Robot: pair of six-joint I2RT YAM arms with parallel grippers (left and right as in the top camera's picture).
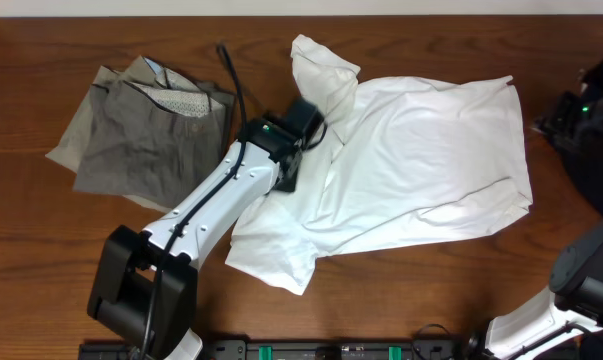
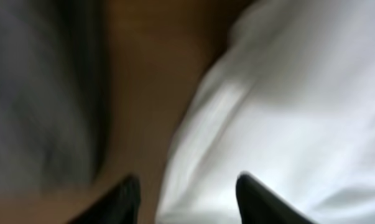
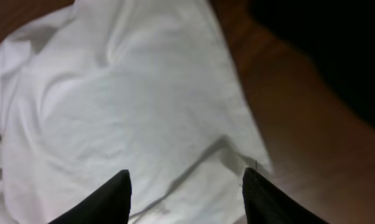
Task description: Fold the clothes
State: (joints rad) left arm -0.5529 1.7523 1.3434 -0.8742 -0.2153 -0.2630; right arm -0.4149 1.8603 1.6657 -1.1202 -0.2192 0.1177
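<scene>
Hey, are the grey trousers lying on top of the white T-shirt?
No, the grey trousers lie off to one side of the white T-shirt, not over it.

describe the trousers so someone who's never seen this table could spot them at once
On the wooden table, look at the far-left area, left of the big white T-shirt. The trousers lie there in a crumpled heap, the only grey-khaki cloth, with a patterned lining showing at the top.
</scene>
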